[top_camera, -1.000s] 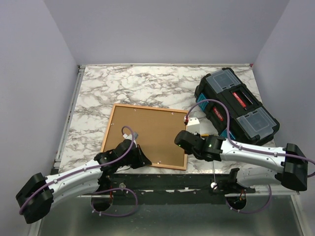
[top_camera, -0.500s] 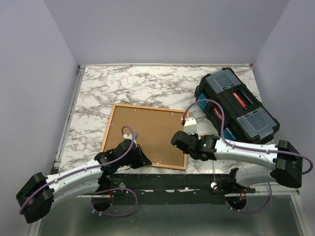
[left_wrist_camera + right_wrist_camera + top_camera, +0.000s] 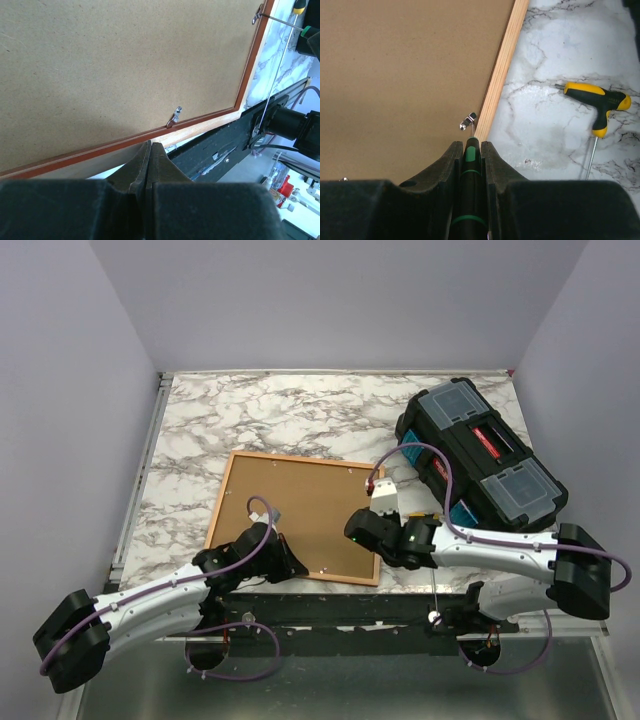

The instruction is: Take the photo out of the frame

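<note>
Right wrist view: right hand (image 3: 470,146) is clenched on a green-and-black screwdriver (image 3: 469,167), shaft running straight out between the fingers, tip just short of a small metal retaining clip (image 3: 468,120). I can't tell if the tip touches it. That's the relation that matters: the clip is dead ahead of the hand, on the inner side of the frame (image 3: 295,515) side rail. The rail runs on ahead of the hand, leaning slightly right. The brown backing board (image 3: 400,75) fills everything to the hand's left; to its right there's bare marble worktop (image 3: 250,415) with a yellow-and-black T-handle key (image 3: 600,102) lying well apart. The frame lies flat, back side up, with its long axis running across in front of both arms. The photo isn't visible and is presumably under the board. The right hand is the one on this clip. The left hand (image 3: 150,150) is pinched closed with nothing visible between the fingers. It sits at the frame's near rail, with another clip (image 3: 174,116) ahead of it and slightly right. Black toolbox (image 3: 480,455) sits well off past the right arm. Versus a second ago, the right hand has crept leftward onto the frame's edge and the forearm has followed. The left arm and the frame haven't moved. Judgement: a short push or twist forward should swing the clip off the board. The board is still seated, so the task is at an early stage.
</note>
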Controlling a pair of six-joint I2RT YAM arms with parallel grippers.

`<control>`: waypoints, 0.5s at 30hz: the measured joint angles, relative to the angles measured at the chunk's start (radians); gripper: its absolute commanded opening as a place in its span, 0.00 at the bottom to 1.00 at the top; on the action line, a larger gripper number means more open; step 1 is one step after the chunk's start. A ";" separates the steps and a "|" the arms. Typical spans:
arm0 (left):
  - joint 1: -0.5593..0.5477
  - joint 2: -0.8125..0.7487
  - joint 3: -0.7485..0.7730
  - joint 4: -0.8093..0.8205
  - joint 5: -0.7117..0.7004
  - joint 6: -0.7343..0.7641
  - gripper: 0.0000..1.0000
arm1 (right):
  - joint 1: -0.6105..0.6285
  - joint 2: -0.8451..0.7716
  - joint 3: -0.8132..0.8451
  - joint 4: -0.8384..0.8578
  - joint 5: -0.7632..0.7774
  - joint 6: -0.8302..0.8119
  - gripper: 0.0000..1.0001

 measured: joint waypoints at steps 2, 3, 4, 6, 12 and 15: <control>0.000 0.000 0.000 -0.002 -0.001 -0.003 0.00 | 0.000 0.007 -0.004 0.021 0.016 -0.005 0.01; 0.000 -0.001 0.000 -0.003 -0.002 -0.005 0.00 | 0.000 0.011 -0.006 0.036 0.026 -0.010 0.01; 0.000 -0.003 0.000 -0.006 -0.002 -0.006 0.00 | 0.000 0.018 -0.008 0.047 0.036 -0.014 0.01; 0.000 -0.011 0.000 -0.015 -0.004 -0.008 0.00 | 0.000 0.028 -0.009 0.069 0.049 -0.024 0.01; 0.000 -0.031 0.000 -0.040 -0.008 -0.012 0.00 | 0.000 0.037 -0.016 0.113 0.063 -0.040 0.01; 0.000 -0.039 0.000 -0.049 -0.008 -0.012 0.00 | 0.000 0.036 -0.015 0.108 0.064 -0.040 0.01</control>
